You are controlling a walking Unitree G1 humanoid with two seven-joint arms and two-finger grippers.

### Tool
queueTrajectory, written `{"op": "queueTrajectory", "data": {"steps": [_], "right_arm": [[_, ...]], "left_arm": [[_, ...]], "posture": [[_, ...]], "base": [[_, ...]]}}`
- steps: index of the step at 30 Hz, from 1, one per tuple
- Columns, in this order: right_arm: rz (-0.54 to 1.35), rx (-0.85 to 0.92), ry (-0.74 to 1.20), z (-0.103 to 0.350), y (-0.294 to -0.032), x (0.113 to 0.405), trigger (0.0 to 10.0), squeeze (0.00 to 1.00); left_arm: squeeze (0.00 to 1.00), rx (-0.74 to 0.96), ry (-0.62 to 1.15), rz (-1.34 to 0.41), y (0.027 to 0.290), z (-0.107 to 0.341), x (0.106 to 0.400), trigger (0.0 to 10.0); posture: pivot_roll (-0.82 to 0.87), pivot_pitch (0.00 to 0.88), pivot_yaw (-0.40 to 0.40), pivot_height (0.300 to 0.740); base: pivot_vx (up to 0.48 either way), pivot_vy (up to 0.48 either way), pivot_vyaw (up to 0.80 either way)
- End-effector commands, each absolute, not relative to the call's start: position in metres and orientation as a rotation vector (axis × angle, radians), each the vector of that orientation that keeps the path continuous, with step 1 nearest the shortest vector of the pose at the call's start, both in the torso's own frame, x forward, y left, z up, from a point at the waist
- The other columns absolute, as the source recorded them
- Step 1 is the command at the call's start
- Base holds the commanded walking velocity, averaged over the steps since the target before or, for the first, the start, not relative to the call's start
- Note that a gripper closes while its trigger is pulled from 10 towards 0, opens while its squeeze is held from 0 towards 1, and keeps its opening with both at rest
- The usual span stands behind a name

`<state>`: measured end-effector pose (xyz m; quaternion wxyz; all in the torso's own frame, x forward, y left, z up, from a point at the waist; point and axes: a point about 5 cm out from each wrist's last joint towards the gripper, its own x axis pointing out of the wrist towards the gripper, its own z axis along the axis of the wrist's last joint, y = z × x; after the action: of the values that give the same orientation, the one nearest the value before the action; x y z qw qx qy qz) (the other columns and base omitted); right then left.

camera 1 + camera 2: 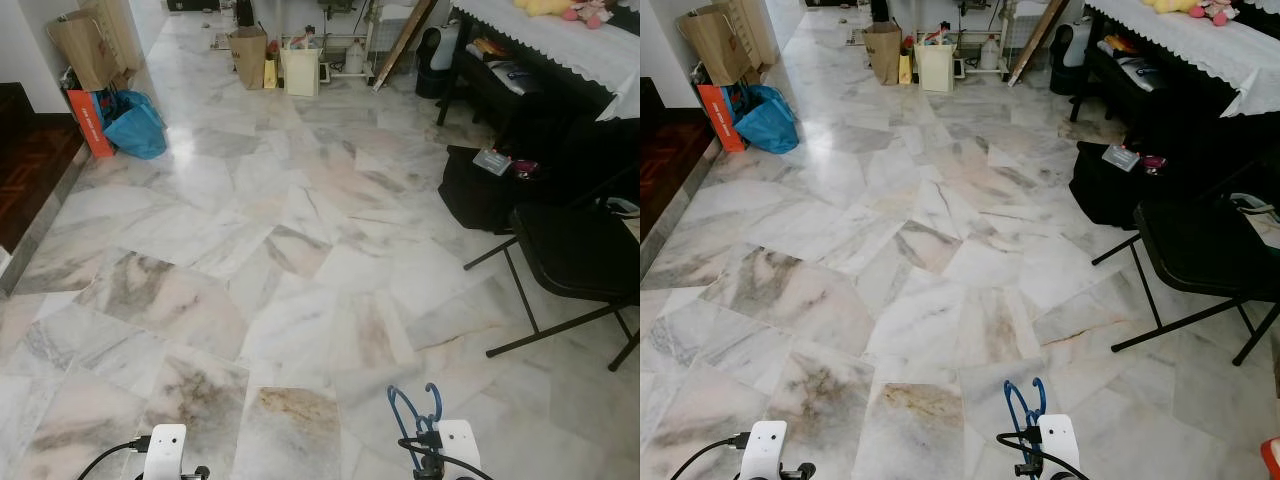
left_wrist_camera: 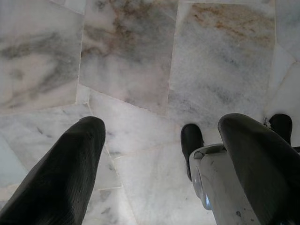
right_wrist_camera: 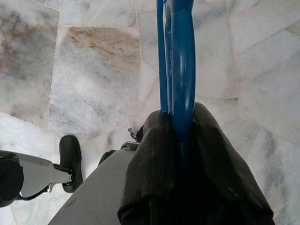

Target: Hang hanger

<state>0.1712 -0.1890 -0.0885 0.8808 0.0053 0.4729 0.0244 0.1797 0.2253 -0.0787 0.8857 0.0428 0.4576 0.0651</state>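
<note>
A blue plastic hanger (image 3: 180,61) sticks up from my right gripper (image 3: 180,136), whose two black fingers are shut on it. From the head, the blue hanger (image 1: 412,412) rises just above my right wrist at the bottom edge, over the marble floor. My left gripper (image 2: 161,140) hangs low on the left with its fingers (image 2: 61,173) spread open and only floor tiles between them.
A black folding chair (image 1: 575,260) stands at the right, with a black bag (image 1: 480,190) and a dark table under a white cloth (image 1: 560,45) behind it. Blue and orange bags (image 1: 130,125) lie by the left wall. Paper bags and a white bin (image 1: 300,70) stand at the far end.
</note>
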Motion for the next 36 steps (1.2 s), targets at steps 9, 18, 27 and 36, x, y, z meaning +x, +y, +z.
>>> {"op": "queueTrajectory", "data": {"steps": [9, 18, 27, 36], "right_arm": [[0.056, 0.014, 0.997, -0.0901, -0.1859, 0.1687, 10.0, 0.0], [0.067, 0.015, 0.996, -0.0906, -0.183, 0.1682, 10.0, 0.0], [0.071, 0.026, 0.993, -0.0903, -0.1821, 0.1688, 10.0, 0.0], [0.07, 0.025, 0.99, -0.0901, -0.1805, 0.1699, 10.0, 0.0]], "left_arm": [[0.0, 0.091, 0.976, 0.147, 0.2264, -0.0814, 0.1742, 10.0], [0.0, 0.088, 0.975, 0.148, 0.2268, -0.0813, 0.1742, 10.0], [0.0, 0.091, 0.976, 0.147, 0.2272, -0.081, 0.1746, 10.0], [0.0, 0.094, 0.975, 0.148, 0.2284, -0.0802, 0.1759, 10.0]], "posture": [[0.0, 0.0, -0.04, 0.74], [0.0, 0.0, -0.038, 0.74], [-0.01, 0.0, -0.035, 0.74], [-0.01, 0.0, -0.025, 0.74]], "base": [[-0.246, 0.0, 0.0], [-0.264, 0.0, 0.0], [-0.282, 0.0, 0.0], [-0.281, 0.0, 0.0]]}}
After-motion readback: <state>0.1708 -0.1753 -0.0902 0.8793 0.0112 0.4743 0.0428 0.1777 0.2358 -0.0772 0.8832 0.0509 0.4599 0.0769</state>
